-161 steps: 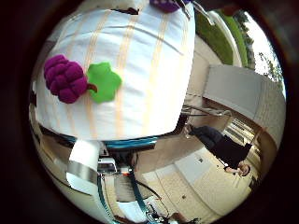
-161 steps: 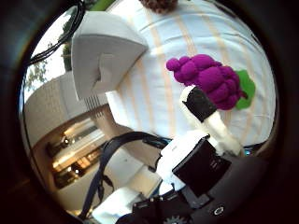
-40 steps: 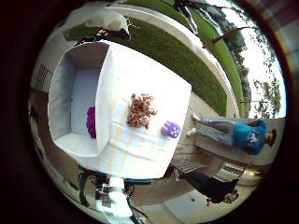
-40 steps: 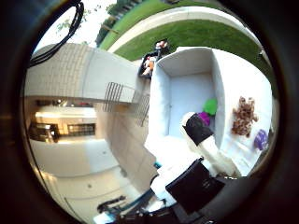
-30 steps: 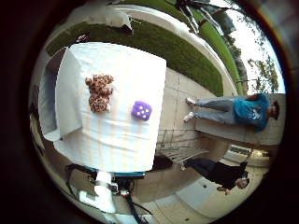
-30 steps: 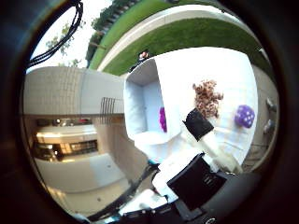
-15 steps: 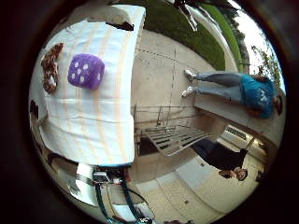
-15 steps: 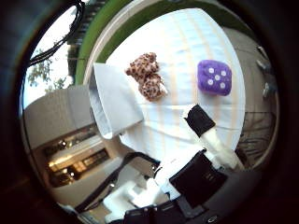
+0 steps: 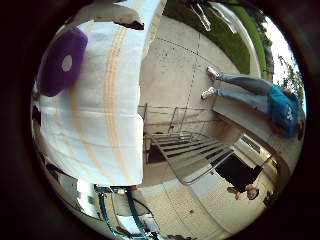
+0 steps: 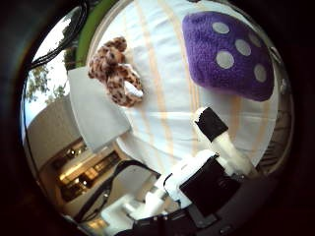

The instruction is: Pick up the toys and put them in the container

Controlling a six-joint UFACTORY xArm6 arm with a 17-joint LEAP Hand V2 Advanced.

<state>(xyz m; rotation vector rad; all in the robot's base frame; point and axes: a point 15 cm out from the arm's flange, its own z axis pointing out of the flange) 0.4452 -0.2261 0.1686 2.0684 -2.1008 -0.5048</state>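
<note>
A purple plush die (image 10: 232, 53) with white dots lies on the striped tablecloth (image 10: 162, 103) and fills much of the right thumb side palm view, close under the palm. A spotted brown plush animal (image 10: 115, 70) lies on the cloth between the die and the white container (image 10: 98, 118). My right hand (image 10: 202, 172) hangs over the cloth, one straight black-tipped finger (image 10: 219, 135) reaching toward the die's near edge without touching it. The right little finger side palm view shows the die (image 9: 61, 60) beside the table's edge.
Past the table's edge lie paved ground (image 9: 185, 75) and a metal frame (image 9: 195, 150) low beside the table. A strip of grass (image 9: 235, 30) runs beyond the paving. The container's inside is hidden.
The hand has swung from over the container to the die and come down close; the die now looks much larger. The grape toy, on the cloth earlier, lay in the container 1.3 s ago.
</note>
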